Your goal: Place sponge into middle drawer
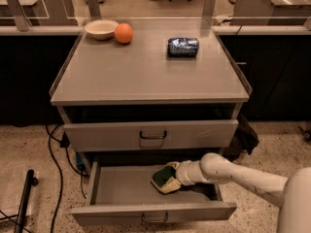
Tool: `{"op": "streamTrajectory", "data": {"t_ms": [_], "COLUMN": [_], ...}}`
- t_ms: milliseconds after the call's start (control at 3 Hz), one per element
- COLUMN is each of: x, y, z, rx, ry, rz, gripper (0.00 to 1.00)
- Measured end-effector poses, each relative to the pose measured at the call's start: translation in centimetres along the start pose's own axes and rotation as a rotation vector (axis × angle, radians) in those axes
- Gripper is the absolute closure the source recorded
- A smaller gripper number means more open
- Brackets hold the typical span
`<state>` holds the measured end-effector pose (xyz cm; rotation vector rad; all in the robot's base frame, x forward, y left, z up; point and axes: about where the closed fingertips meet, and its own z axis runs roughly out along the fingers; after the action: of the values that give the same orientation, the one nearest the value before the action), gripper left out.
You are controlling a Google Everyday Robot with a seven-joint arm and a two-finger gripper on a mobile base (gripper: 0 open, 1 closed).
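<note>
Green sponge point(164, 179), half-hidden hand point(175, 174) inside middle drawer point(116, 212)

Claw point(174, 177) inside open wide shallow grey metal middle drawer point(121, 188), right of centre — largely hidden behind dark-green-topped pale yellow foam sponge point(164, 179); grip on it not discernible. White robot arm point(243, 176) cut off by right and bottom edges. Drawer's back lost in shadow under upper grey drawer front point(107, 136). Dark blue crinkled packet point(183, 47) on grey tabletop point(146, 76) — print unreadable.

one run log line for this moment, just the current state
phase: placing | tool: inside open middle drawer, right of centre, gripping sponge | sponge: tilted, not yet released
</note>
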<state>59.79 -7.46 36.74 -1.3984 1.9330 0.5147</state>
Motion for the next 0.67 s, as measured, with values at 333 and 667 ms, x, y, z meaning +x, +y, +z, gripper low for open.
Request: {"op": "streamTrajectory", "data": {"t_ms": [333,667], "x": [0.65,1.24], "y": [-0.03,0.1], "z": [1.1,1.77], "rx": [-0.02,-0.033], "ry": [0.014,0.023], "rz": [-0.003,0.001], "gripper": [1.0,1.0]}}
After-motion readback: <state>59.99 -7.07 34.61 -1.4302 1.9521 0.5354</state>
